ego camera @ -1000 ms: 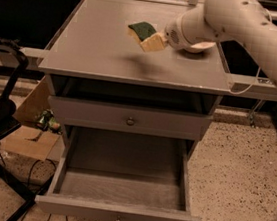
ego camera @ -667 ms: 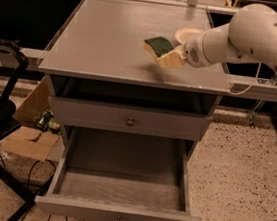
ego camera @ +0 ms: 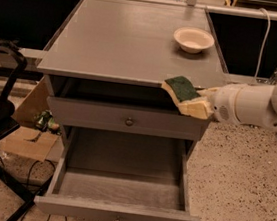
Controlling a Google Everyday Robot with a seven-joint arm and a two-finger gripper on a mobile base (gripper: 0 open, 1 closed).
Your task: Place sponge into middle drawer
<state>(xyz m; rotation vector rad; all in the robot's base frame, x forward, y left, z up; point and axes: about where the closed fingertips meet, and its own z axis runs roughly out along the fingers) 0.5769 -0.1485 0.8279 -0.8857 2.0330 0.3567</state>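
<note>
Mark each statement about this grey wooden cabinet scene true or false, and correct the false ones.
1. The robot's two-finger gripper holds the yellow foam sponge with the dark green scouring layer at the front right edge of the grey tabletop. True.
2. The wide grey wooden middle drawer is pulled open and nothing lies on its floor. True.
3. The round cream bowl sits inside the middle drawer. False: it stands on the tabletop, near the back right corner.
4. The upper grey drawer front with the round knob is pulled out. False: it is shut.
5. The sponge rests on the drawer floor. False: it is in the gripper, above the drawer.
</note>
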